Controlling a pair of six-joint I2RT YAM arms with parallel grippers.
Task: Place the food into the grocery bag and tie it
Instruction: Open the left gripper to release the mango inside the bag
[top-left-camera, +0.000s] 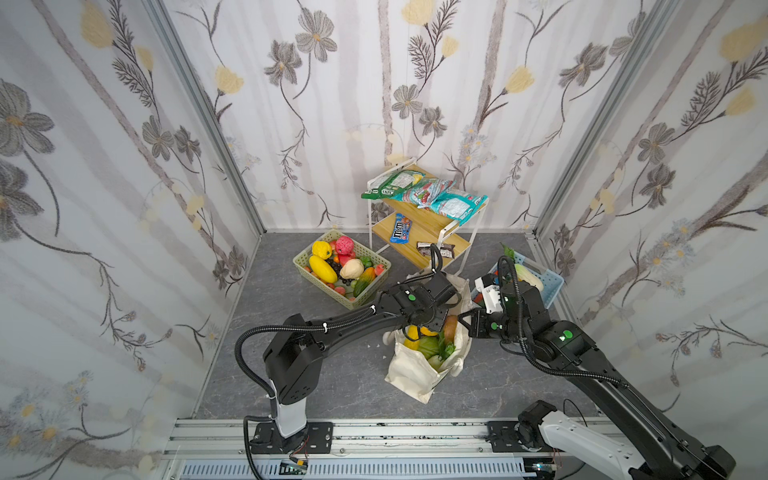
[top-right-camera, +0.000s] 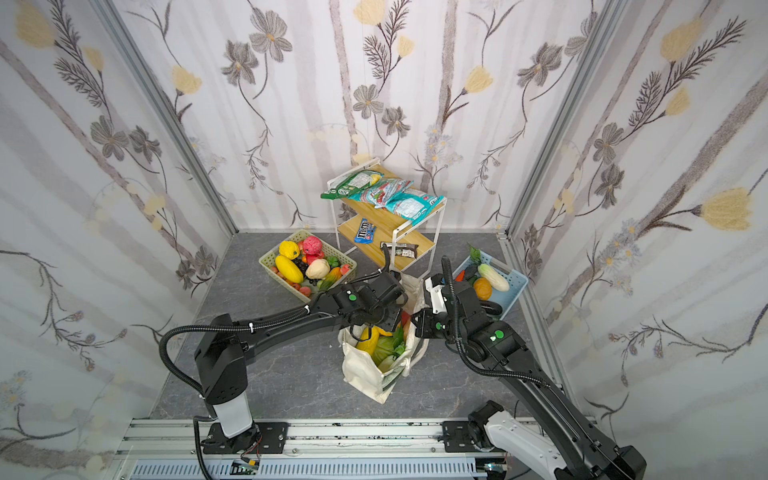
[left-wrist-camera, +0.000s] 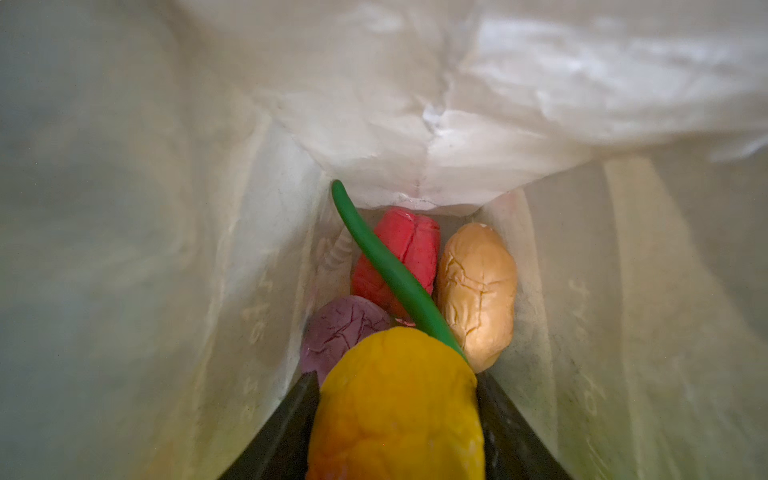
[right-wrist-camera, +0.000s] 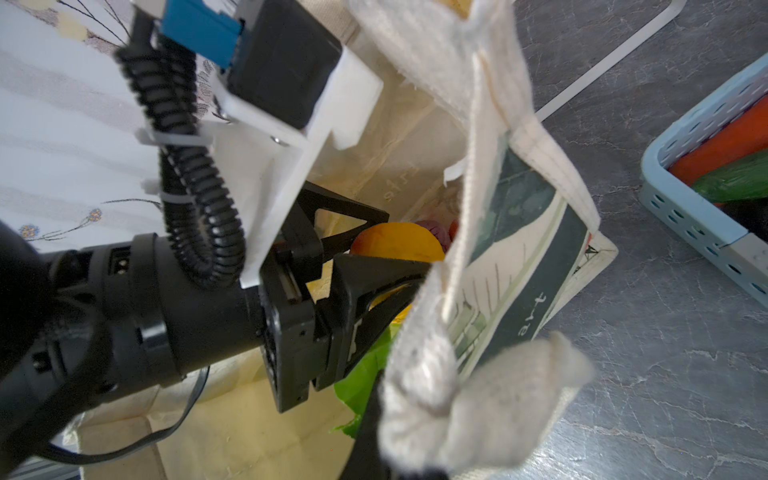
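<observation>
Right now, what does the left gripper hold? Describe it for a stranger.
Find the cream bag standing mid-floor between the two arms. The left gripper reaches into its mouth, clamped on a yellow fruit. Unlike the red, purple and tan pieces deeper in, it is yellow shading to orange.

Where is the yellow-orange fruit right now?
The yellow-orange fruit is held in the left gripper inside the grocery bag, near the middle of both top views, close to a purple piece.

Top views bright, edges bowed; grocery bag (left-wrist-camera: 457, 104) interior dim (near sides blurred).
</observation>
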